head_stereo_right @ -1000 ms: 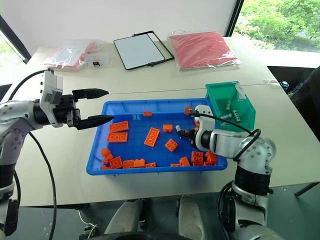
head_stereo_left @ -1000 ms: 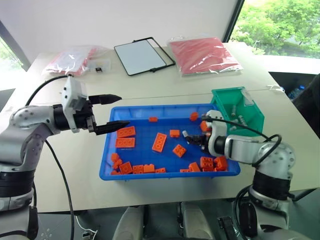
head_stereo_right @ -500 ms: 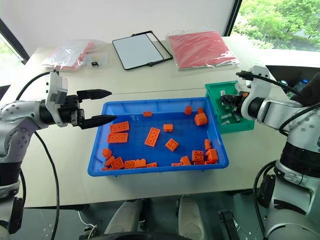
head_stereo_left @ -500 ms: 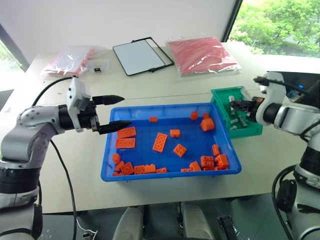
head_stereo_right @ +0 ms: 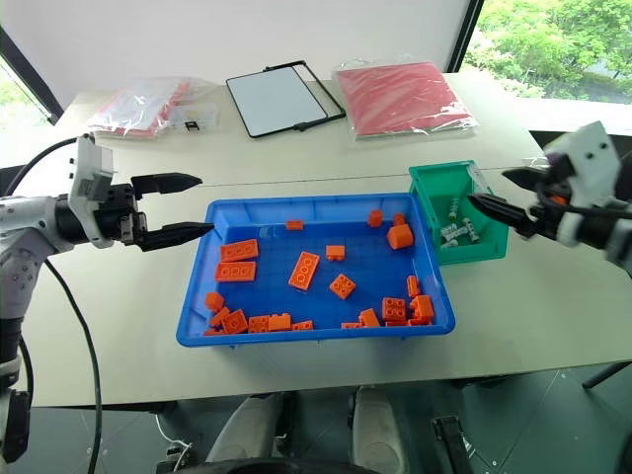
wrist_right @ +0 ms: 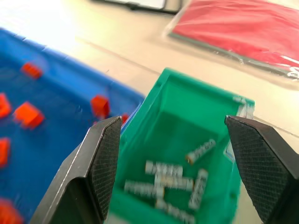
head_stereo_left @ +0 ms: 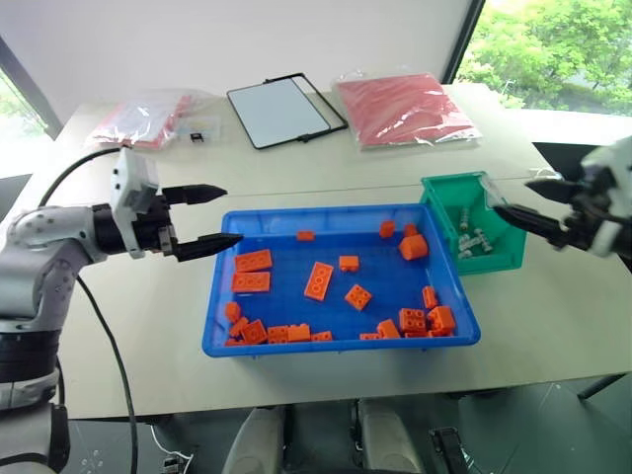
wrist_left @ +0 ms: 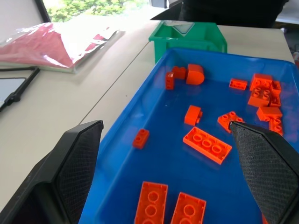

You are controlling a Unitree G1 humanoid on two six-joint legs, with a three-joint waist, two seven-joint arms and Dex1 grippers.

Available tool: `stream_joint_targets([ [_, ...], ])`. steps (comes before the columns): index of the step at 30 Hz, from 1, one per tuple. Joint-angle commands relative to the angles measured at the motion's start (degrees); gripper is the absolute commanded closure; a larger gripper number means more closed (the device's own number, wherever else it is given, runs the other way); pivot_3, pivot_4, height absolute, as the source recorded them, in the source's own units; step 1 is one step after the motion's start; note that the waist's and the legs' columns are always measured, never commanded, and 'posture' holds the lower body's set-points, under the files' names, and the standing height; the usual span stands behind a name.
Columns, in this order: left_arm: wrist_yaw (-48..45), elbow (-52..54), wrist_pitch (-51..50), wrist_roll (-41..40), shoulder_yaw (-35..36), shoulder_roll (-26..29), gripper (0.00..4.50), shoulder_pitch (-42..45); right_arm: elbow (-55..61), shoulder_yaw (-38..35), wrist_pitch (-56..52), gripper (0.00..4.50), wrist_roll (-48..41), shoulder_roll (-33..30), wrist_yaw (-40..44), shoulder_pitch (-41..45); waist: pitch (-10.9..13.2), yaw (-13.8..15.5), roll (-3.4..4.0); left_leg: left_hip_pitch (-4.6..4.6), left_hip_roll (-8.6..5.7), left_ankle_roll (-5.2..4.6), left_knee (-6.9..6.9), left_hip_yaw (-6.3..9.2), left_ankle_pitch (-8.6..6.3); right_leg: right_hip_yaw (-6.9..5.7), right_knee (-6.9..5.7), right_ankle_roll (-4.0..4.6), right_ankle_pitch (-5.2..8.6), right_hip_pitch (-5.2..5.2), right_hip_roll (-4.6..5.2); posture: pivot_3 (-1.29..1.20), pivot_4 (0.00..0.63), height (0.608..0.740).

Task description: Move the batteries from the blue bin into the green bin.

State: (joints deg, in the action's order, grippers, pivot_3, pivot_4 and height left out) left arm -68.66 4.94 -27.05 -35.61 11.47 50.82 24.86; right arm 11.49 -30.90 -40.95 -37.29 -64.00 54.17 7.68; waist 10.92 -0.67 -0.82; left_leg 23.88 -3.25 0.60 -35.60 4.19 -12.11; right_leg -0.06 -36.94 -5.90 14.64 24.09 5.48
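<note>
A second ago the right end effector (head_stereo_right: 513, 197) was closed low inside the blue bin (head_stereo_right: 197, 296) among the orange bricks (head_stereo_right: 302, 270); now it hangs with fingers spread and empty above the green bin. The left end effector (head_stereo_left: 211, 216) is unchanged, fingers apart and holding nothing, at the blue bin's left end. The batteries (wrist_right: 174, 181) lie flat on the green bin's floor, long axes pointing several ways, some crossing. Both bins sit touching on the worktop (head_stereo_left: 355, 168).
</note>
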Motion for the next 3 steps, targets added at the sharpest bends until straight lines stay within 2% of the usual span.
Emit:
stream_joint_targets([
  [1, -1.8, -0.4, 0.6, -0.8, 2.6, 1.7, 0.00, -0.3, -2.4, -7.4, 5.9, 0.89, -0.4, -1.7, 12.4, -4.3, 0.0, -0.1, 0.00, -0.02, 0.02, 0.00, -0.02, 0.00, 0.00, 0.00, 0.01, 0.00, 0.00, -0.03, 0.00, 0.00, 0.150, 0.735],
  [3, -2.6, -1.0, 1.5, -0.3, 2.6, 1.9, 0.00, -0.4, -3.6, -8.0, 7.0, 0.89, -0.4, -1.4, 14.1, -5.0, 0.0, -0.1, 0.00, -0.15, 0.04, 0.00, -0.06, -0.04, -0.01, 0.01, 0.02, 0.00, 0.00, -0.14, 0.00, 0.00, 0.150, 0.735],
])
